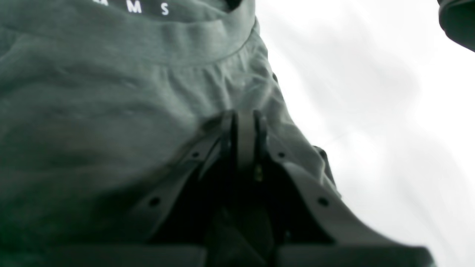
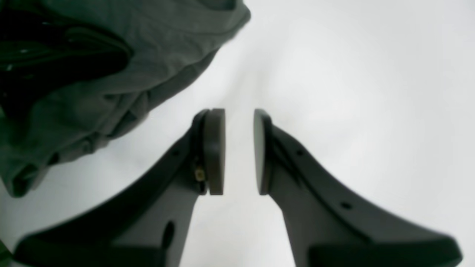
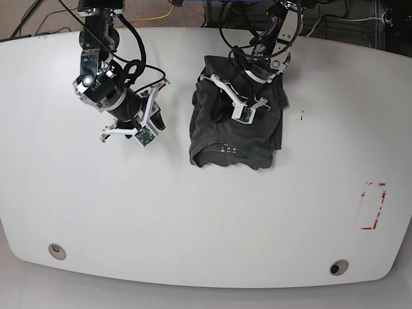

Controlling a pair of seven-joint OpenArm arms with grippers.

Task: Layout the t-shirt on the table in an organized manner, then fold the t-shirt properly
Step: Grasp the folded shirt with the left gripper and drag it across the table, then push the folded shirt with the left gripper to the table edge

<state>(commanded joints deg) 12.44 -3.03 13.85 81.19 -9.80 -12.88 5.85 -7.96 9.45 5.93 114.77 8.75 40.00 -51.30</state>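
White and broad, the counter (image 3: 193, 219) is seen bearing a red tape mark (image 3: 372, 206) near its right edge and two grommet holes (image 3: 56, 250) along its near edge. The t-shirt (image 3: 235, 132) is folded into a compact, roughly rectangular bundle toward the far edge, slightly right of centre, its collar with small white lettering turned to the near side. The left end effector (image 1: 245, 126) is clamped on a fold of cloth. The right end effector (image 2: 239, 148) hangs parted and empty over bare surface, beside the garment. The laying-out step is judged already past, the cloth being folded.
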